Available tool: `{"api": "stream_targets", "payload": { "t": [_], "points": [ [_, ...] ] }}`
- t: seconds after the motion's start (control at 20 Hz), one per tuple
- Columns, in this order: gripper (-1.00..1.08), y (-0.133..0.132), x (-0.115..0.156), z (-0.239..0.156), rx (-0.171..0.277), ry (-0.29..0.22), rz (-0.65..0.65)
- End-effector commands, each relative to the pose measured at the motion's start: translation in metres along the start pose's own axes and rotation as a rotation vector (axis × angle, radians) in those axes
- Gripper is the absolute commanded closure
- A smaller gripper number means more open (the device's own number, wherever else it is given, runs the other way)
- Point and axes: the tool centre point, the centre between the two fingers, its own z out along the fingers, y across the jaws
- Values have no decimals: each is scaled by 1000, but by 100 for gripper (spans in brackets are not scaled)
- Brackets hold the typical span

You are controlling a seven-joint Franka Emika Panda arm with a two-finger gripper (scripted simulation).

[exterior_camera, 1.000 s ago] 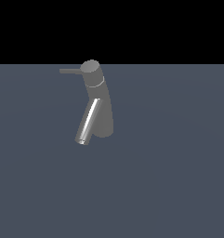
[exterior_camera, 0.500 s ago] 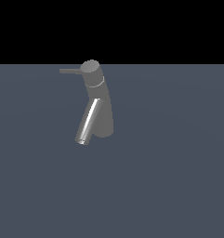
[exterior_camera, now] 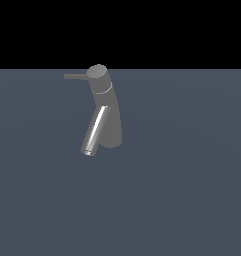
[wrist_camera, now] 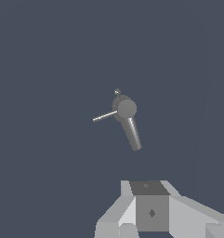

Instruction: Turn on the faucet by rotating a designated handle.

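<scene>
The gripper (wrist_camera: 153, 218) is cut off, its jaw state unreadable. Well apart from it stands the grey faucet (exterior_camera: 106, 107), its thin handle (exterior_camera: 76, 76) sticking sideways.

Pale grey gripper (wrist_camera: 153, 218) seen from the wrist, holding nothing, jaw state unclear

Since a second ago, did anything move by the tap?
Nothing visibly changed. The faucet stands in the same spot in the exterior view, and its handle sticks out toward the exterior view's left just as before. The gripper does not appear in the exterior view and is touching nothing.
</scene>
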Motion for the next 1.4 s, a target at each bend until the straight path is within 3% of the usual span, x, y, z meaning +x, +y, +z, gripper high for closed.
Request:
{"api": "stream_targets", "payload": {
  "t": [0.0, 0.7, 1.35],
  "points": [
    [108, -16, 2, 8, 19, 25, 70],
    [108, -82, 28, 86, 106, 122, 475],
    [108, -94, 65, 198, 165, 165, 901]
  ]
}}
